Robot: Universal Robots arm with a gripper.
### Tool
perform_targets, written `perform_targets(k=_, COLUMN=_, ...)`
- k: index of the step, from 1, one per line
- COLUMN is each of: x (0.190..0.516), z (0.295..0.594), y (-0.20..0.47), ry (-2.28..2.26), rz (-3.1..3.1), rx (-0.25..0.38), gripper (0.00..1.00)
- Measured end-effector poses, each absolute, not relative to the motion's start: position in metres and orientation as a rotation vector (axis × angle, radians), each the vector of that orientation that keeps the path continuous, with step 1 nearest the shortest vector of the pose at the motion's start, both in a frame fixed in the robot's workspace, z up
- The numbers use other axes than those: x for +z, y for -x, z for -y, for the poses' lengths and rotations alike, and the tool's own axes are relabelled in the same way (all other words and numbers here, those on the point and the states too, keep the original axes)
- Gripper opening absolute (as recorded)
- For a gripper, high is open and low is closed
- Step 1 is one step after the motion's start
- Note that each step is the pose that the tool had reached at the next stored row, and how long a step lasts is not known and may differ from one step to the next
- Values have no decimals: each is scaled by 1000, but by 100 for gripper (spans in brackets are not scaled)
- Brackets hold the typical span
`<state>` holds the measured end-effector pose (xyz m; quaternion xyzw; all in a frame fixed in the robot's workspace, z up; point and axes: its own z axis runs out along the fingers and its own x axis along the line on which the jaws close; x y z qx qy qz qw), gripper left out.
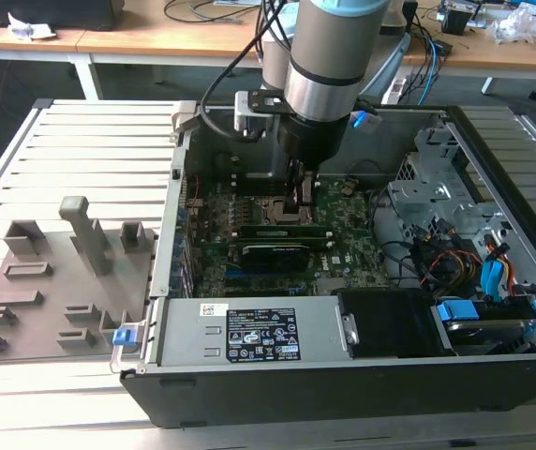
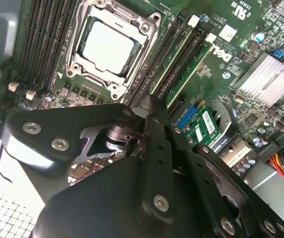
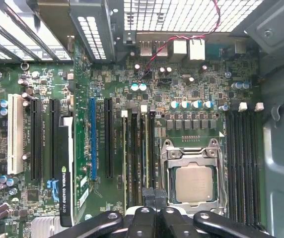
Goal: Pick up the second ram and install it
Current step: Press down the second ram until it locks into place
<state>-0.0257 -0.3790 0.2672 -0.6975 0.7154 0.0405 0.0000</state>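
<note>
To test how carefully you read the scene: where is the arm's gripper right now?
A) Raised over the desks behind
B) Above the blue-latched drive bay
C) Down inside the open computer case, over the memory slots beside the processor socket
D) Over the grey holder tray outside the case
C: in the exterior view the gripper reaches down into the computer case, close to the memory slots beside the processor socket.

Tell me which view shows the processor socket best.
The first wrist view: the processor socket faces the camera squarely, only its frame's lower edge overlapped by the gripper. The second wrist view shows it tilted, near the picture's edge. In the exterior view it is small, beside the arm.
</note>
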Motion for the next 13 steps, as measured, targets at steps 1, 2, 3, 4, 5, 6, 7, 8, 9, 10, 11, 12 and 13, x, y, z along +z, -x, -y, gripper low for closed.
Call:
perform_targets(k=1, x=267, z=379, y=24, ry=2191, rz=-2248, rx=127, gripper=11)
perform_targets(k=2, x=265, z=379, y=9, ry=2193, rz=-2249, rx=130, gripper=11)
perform_targets(k=3, x=261, z=379, y=-4, ry=2195, rz=-2252, rx=134, gripper=11)
perform_targets(k=4, x=255, z=379, y=-15, ry=2196, rz=-2253, rx=136, gripper=11)
perform_targets(k=5, x=250, z=379, y=-20, ry=2196, rz=-2253, rx=136, gripper=11)
perform_targets(k=6, x=245, z=379, y=-21, ry=2196, rz=-2253, rx=136, gripper=11)
perform_targets(k=7, x=242, z=379, y=-22, ry=2196, rz=-2252, rx=136, gripper=11)
perform_targets(k=8, x=237, z=379, y=-22, ry=2198, rz=-2251, rx=136, gripper=11)
perform_targets(k=9, x=232, z=379, y=-22, ry=2199, rz=-2250, rx=136, gripper=11)
perform_targets(k=10, x=228, z=379, y=-22, ry=2200, rz=-2250, rx=134, gripper=11)
perform_targets(k=11, x=227, z=379, y=-22, ry=2201, rz=-2250, rx=135, gripper=11)
perform_targets(k=12, x=226, z=379, y=-22, ry=2201, rz=-2249, rx=135, gripper=11)
perform_targets(k=13, x=226, z=379, y=-22, ry=2200, rz=-2249, rx=135, gripper=11)
